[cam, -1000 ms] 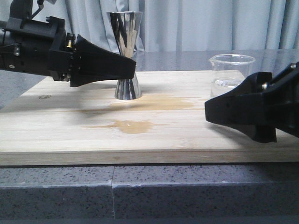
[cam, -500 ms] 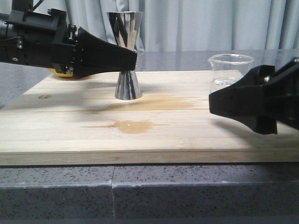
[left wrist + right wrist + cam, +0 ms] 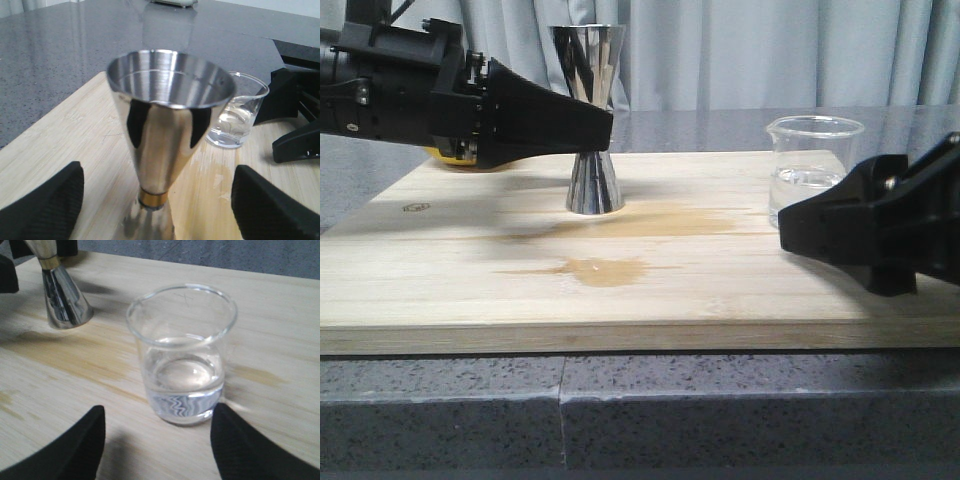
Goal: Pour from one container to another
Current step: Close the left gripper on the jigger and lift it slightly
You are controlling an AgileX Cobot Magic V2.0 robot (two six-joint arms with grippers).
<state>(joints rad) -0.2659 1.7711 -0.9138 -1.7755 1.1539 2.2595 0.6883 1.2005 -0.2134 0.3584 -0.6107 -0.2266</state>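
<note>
though hidden in front, both grippers' spread fingers: left gripper (image 3: 157,200) flanking jigger (image 3: 167,135), right gripper (image 3: 157,440) perhaps short of beaker (image 3: 182,352).

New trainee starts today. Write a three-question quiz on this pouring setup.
1. True or false: the beaker is empty.
2. Which tool faces the jigger? A) left tool B) right tool
3. What marks the board in front of the jigger?

Key:
1. False; clear liquid sits in its bottom.
2. A; its open fingers flank the jigger, not touching it.
3. Damp brownish stains.
</note>
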